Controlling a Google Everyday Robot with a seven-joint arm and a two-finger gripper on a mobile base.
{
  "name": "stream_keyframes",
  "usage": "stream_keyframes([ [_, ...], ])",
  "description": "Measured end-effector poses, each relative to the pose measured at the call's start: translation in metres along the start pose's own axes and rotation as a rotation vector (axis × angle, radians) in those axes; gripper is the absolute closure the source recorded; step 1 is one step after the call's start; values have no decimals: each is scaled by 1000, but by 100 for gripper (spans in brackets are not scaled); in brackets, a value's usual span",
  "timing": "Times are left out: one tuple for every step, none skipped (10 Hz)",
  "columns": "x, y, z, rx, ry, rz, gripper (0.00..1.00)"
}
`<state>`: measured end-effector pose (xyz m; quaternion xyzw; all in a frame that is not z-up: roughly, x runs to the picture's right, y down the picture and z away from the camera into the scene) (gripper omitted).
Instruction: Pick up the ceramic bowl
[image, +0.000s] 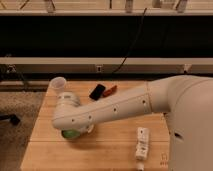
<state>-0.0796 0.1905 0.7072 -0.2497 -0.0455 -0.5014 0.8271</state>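
Though the arm's wrist hides the gripper (74, 129) and I cannot tell its state, it sits right over the ceramic bowl (71, 134), at seven o'clock as one looks at the table (107, 145). The white cup (58, 83) stands at eleven. How far any lift has got I cannot tell.

Likely a lab or workshop: wooden surface (115, 150), dark rail-lined shelving (100, 35), cable (132, 47); tool hidden at arm's end.
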Motion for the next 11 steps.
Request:
stream_keyframes([
  [4, 1, -7, 6, -1, -3, 100],
  [10, 3, -15, 11, -1, -4, 100],
  [12, 4, -17, 12, -2, -3, 100],
  [12, 3, -18, 15, -3, -9, 100],
  [13, 1, -20, 22, -4, -12, 100],
  [15, 2, -23, 25, -4, -15, 100],
  [17, 3, -27, 28, -4, -18, 100],
  [20, 4, -31, 32, -3, -20, 100],
  [23, 5, -36, 36, -4, -22, 100],
  [24, 5, -36, 36, -4, -23, 100],
  [24, 5, -36, 38, -3, -25, 100],
])
